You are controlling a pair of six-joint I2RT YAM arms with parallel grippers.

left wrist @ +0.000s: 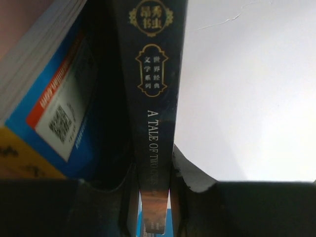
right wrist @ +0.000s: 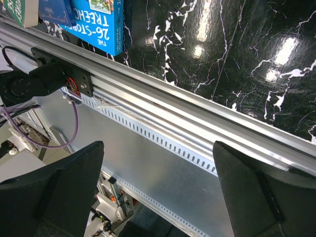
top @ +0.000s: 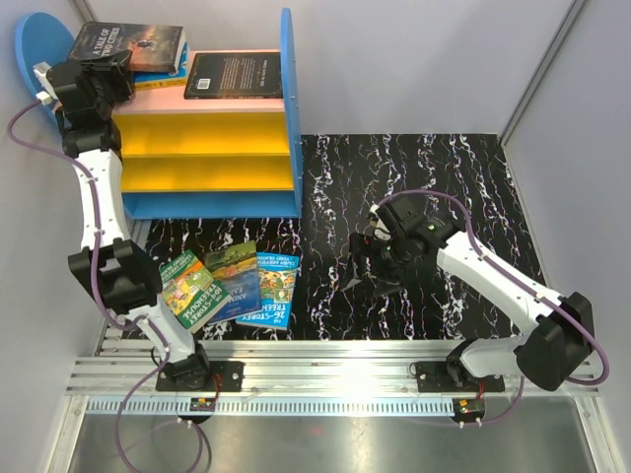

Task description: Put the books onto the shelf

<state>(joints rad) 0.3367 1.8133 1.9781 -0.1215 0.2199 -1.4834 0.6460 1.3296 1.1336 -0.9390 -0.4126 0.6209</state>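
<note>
1. The left jaws are clamped on the spine of a dark book [left wrist: 157, 123] titled "A Tale of Two Cities", which is held over the left end of the pink top board [top: 163, 101] of the shelf [top: 289, 108].
2. A blue book [left wrist: 59, 113] is seen just beside and below the held one; whether the two touch cannot be told.
3. A second dark book [top: 234, 76] is laid flat on the pink board, against the right side panel.
4. Three illustrated books are fanned out on the black marbled worktop [top: 424, 177] in front of the shelf: a green one [top: 187, 289], a middle one [top: 235, 281] and a blue one [top: 276, 289], their edges overlapped.
5. The right jaws are spread wide apart with nothing between them, well to the right of those three books, and an aluminium rail [right wrist: 197, 128] is seen below them.
</note>
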